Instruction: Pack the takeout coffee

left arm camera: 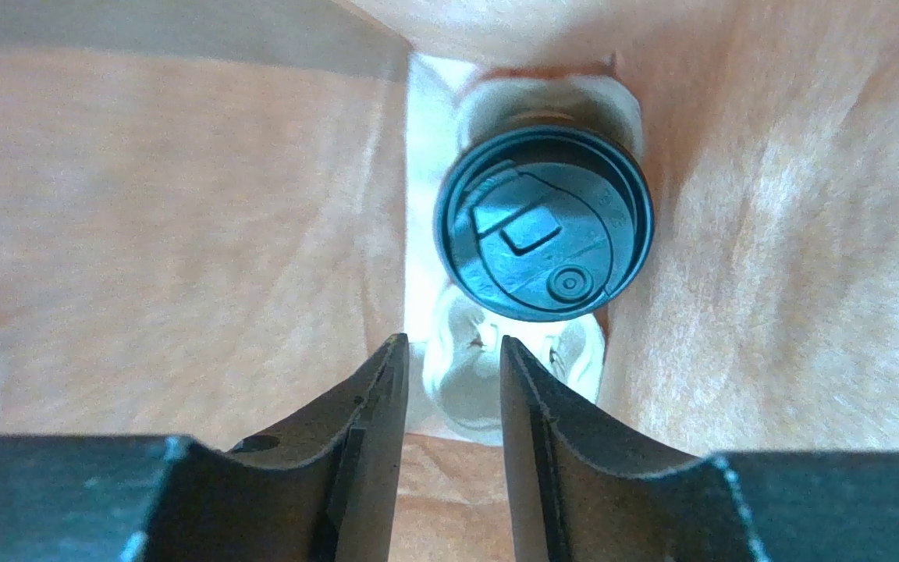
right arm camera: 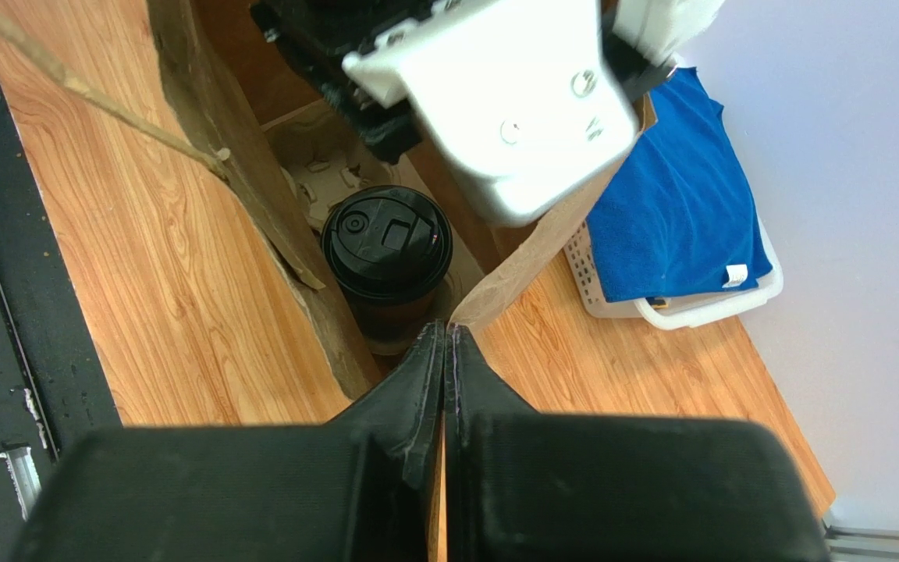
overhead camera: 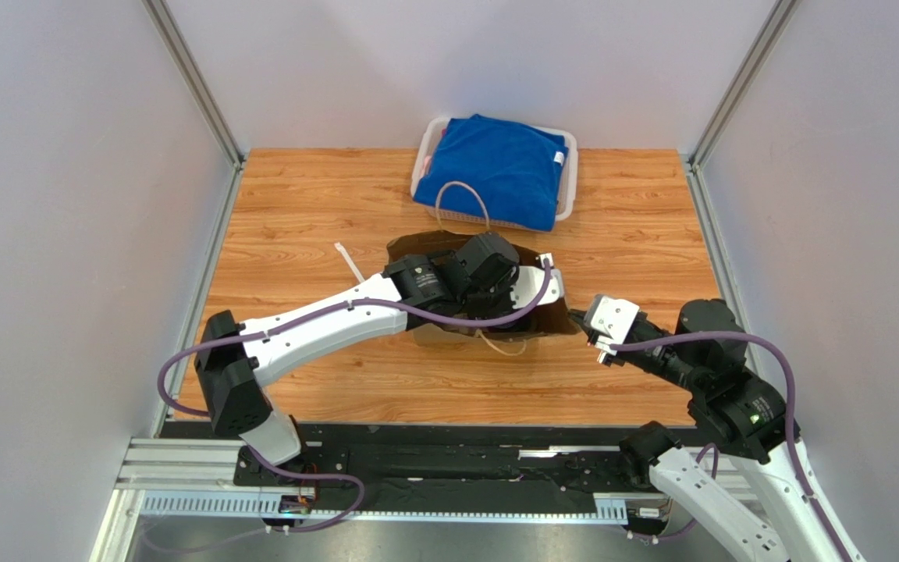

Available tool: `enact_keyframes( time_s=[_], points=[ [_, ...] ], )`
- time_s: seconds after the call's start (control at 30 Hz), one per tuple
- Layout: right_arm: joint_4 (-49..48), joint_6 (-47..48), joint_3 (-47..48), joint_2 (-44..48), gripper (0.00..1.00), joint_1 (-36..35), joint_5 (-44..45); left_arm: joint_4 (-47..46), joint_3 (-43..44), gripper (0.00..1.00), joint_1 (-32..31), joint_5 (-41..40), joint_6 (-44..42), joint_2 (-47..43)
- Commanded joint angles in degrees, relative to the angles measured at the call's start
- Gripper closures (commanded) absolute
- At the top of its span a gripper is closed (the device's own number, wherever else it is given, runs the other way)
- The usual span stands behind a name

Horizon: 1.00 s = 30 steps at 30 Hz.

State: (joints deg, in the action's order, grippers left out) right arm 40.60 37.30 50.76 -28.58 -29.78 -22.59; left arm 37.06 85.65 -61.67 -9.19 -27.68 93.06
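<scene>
The takeout coffee [left arm camera: 545, 223], a brown cup under a black lid, stands in the grey pulp carrier [left arm camera: 472, 381] at the bottom of the brown paper bag [left arm camera: 185, 211]. My left gripper [left arm camera: 452, 349] is down inside the bag, open, well above an empty carrier pocket beside the cup, with nothing between its fingers. In the right wrist view the coffee [right arm camera: 387, 240] shows through the bag's mouth. My right gripper [right arm camera: 445, 334] is shut on the bag's rim [right arm camera: 525, 264], at the bag's right end [overhead camera: 554, 316] in the top view.
A white basket [overhead camera: 437, 141] holding a folded blue cloth [overhead camera: 501, 170] sits at the back of the wooden table. A thin white strip [overhead camera: 349, 260] lies left of the bag. The left arm's wrist [right arm camera: 513, 105] fills the bag's mouth.
</scene>
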Motion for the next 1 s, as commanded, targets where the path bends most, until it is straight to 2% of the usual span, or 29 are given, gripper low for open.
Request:
enact_keyframes(
  time_s=[0.0, 0.13, 0.3, 0.67, 0.87, 0.97],
  points=[
    [-1.05, -0.91, 2.23, -0.34, 1.00, -0.28, 0.18, -2.08, 3.30, 0.55, 1.02, -0.65, 3.42, -3.67],
    [-1.14, -2.05, 3.37, -1.74, 1.00, -0.54, 0.97, -1.03, 5.40, 0.55, 2.60, 0.83, 5.79, -5.25],
    [-1.75, -4.42, 5.13, -4.38, 1.00, -0.19, 2.37, -1.99, 6.11, 0.47, 3.84, 2.42, 7.55, -8.50],
    [-3.95, -8.47, 8.56, -10.97, 1.00, -0.28, 5.36, 2.57, 14.72, 0.23, 7.09, 2.87, 11.24, -10.70],
    [-5.97, -11.72, 12.34, -17.20, 1.00, -0.28, 8.44, 5.13, 18.68, 0.21, 11.21, 4.79, 16.25, -13.25],
    [-6.32, -12.25, 14.18, -19.84, 0.95, -0.28, 8.88, 5.48, 19.03, 0.21, 15.06, 5.85, 18.97, -15.79]
  ],
)
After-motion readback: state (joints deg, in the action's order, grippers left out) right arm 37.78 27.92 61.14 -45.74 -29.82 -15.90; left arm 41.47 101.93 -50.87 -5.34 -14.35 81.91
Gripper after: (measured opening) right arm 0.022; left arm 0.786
